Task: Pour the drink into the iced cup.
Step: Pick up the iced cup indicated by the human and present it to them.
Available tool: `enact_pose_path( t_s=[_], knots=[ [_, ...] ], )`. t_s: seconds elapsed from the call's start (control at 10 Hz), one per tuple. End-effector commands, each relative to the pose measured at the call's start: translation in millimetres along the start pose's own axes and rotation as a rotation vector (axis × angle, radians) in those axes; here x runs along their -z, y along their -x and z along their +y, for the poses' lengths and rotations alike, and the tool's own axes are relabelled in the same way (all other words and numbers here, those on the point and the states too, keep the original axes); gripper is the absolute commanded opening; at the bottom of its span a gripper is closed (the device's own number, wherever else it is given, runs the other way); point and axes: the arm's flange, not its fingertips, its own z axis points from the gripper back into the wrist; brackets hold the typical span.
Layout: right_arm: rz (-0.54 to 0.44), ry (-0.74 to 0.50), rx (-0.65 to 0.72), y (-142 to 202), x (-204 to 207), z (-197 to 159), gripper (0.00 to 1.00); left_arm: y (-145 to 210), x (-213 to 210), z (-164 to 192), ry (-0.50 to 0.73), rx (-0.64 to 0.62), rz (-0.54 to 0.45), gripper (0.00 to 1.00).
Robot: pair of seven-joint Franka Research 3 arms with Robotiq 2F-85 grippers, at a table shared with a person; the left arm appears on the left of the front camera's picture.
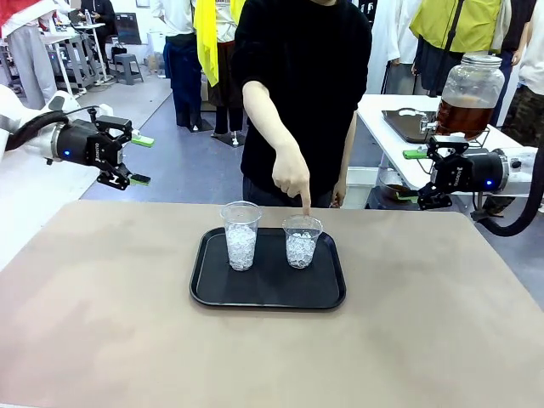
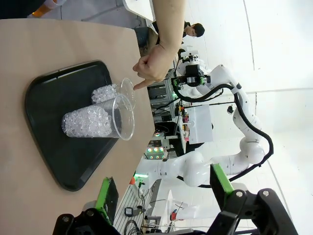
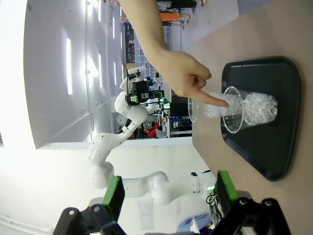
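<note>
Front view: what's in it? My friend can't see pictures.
A person's hand points down at the shorter cup, beside a taller cup, both holding ice on a black tray. The left gripper and right gripper hover open at the sides; a jar of amber drink stands back right.
</note>
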Motion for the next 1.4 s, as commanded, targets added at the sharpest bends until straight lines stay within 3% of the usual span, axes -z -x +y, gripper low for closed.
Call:
enact_pose_path(
  t_s=[0.0, 0.3, 0.7, 0.9, 1.1, 1.2, 1.3],
  knots=[
    [-0.001, -0.001, 0.001, 0, -1, 1, 1.0, 0, -1, -1, -0.002, -0.004, -0.004, 1.0],
    [0.0, 0.0, 0.0, 0, 0, 0, 1.0, 0, -1, -1, -0.002, -0.004, -0.004, 1.0],
    [-0.03, -0.008, -0.48, 7, 10, -1, 1.0, 0, -1, -1, -0.002, -0.004, -0.004, 1.0],
    [-0.095, 0.045, -0.705, 15, 20, 2, 1.0, 0, -1, -1, -0.002, -0.004, -0.004, 1.0],
    [-0.043, 0.031, -0.757, 12, 24, -4, 1.0, 0, -1, -1, -0.002, -0.004, -0.004, 1.0],
    [-0.013, 0.038, -0.703, 12, 22, -4, 1.0, 0, -1, -1, -0.002, -0.004, -0.004, 1.0],
    [-0.025, 0.041, -0.732, 9, 17, 2, 1.0, 0, -1, -1, -0.002, -0.004, -0.004, 1.0]
  ],
)
